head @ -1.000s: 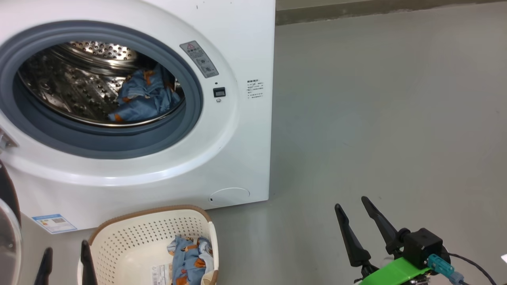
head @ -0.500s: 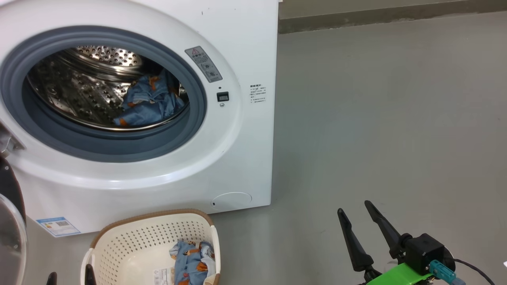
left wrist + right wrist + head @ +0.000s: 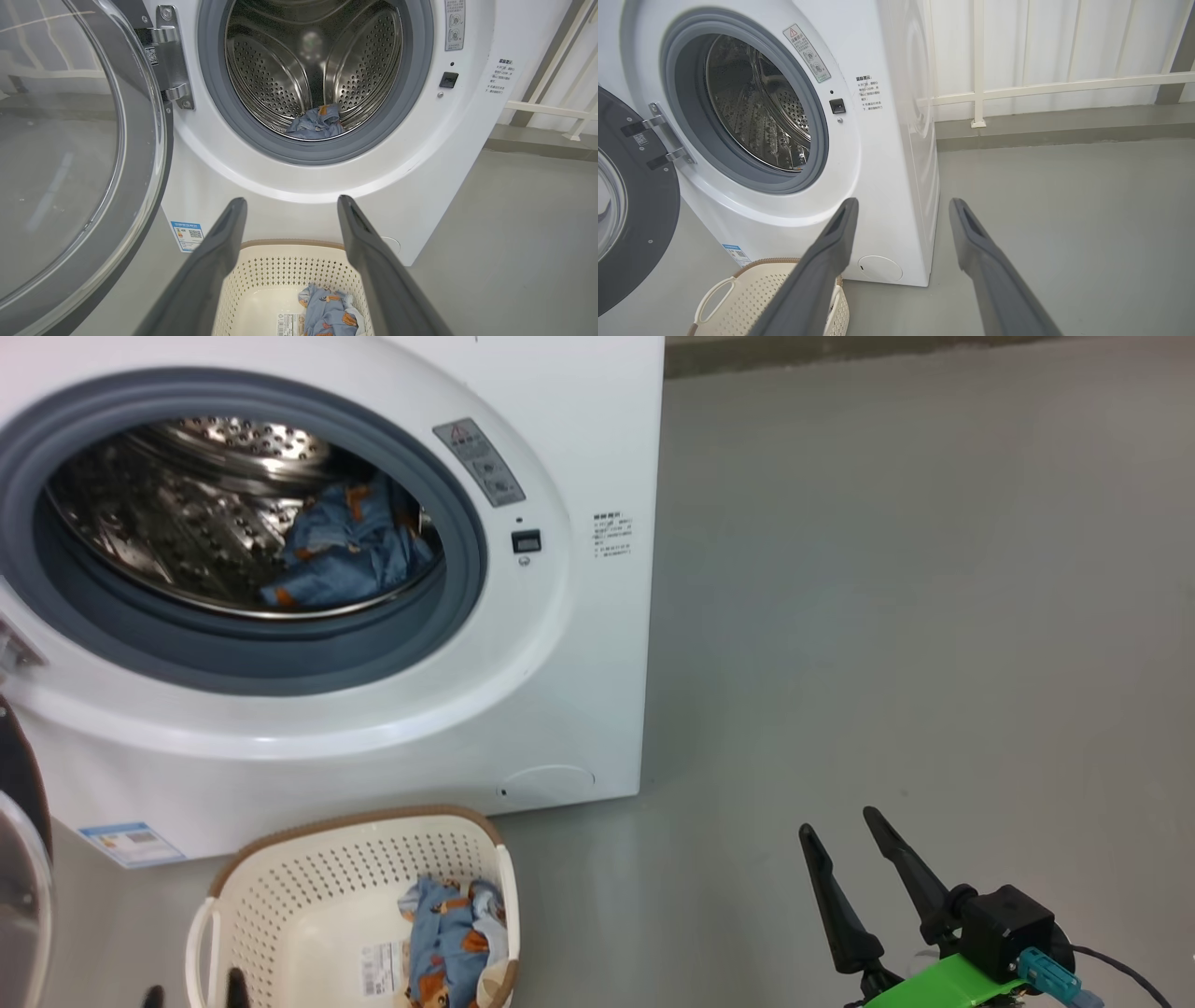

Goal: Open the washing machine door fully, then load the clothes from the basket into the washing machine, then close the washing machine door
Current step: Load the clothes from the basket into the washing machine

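Clothes half loaded: some lie in the drum, the rest wait in the basket.

Head view: the washing machine stands open, the basket on the floor before it; the right gripper hovers spread and empty, off to the side. Left wrist view: the left gripper, spread wide and holding nothing, points over the basket, the door swung out to the left. Right wrist view: the right gripper, spread, frames the machine's lower corner. The next move likely calls for the left gripper to drop onto the clothes there and pinch them.
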Controlling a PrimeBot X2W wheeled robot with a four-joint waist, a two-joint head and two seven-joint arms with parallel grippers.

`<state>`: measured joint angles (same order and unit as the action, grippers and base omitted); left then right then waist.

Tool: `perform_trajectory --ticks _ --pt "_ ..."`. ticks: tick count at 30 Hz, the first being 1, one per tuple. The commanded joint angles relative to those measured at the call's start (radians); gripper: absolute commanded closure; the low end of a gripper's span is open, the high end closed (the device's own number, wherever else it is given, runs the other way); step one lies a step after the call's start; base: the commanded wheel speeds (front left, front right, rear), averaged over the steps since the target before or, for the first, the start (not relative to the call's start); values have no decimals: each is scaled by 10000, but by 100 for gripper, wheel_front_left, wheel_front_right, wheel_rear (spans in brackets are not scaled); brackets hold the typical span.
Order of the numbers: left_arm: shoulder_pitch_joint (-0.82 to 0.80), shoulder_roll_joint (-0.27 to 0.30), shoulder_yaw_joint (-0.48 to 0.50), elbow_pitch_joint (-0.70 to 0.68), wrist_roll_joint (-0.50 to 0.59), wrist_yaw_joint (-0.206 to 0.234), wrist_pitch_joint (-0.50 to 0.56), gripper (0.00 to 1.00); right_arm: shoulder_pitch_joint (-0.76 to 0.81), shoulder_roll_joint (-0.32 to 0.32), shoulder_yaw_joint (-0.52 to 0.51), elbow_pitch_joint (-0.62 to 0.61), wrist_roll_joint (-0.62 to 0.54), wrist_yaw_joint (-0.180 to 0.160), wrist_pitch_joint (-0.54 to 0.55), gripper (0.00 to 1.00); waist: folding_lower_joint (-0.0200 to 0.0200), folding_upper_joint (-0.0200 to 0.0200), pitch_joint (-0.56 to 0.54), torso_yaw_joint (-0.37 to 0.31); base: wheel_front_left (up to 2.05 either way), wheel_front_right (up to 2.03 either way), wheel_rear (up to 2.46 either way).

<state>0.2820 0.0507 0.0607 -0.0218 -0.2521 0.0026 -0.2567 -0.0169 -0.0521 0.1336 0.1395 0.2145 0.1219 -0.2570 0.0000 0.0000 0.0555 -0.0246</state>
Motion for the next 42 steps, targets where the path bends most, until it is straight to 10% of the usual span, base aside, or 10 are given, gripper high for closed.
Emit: perform_trajectory --ticks 1,19,42 --pt "-373 -3 221 -50 -86 -143 -51 0 -176 19 271 -255 109 88 -48 0 0 0 339 -1 0 0 0" --pt "-2947 202 -49 3086 -1059 -1318 -51 0 -1082 19 388 -603 302 88 -48 0 0 0 3461 -662 0 0 0" --pt "-7914 3558 -5718 7180 -7057 -1332 844 0 -1982 19 643 -1254 743 88 -48 0 0 0 7014 -1530 0 0 0"
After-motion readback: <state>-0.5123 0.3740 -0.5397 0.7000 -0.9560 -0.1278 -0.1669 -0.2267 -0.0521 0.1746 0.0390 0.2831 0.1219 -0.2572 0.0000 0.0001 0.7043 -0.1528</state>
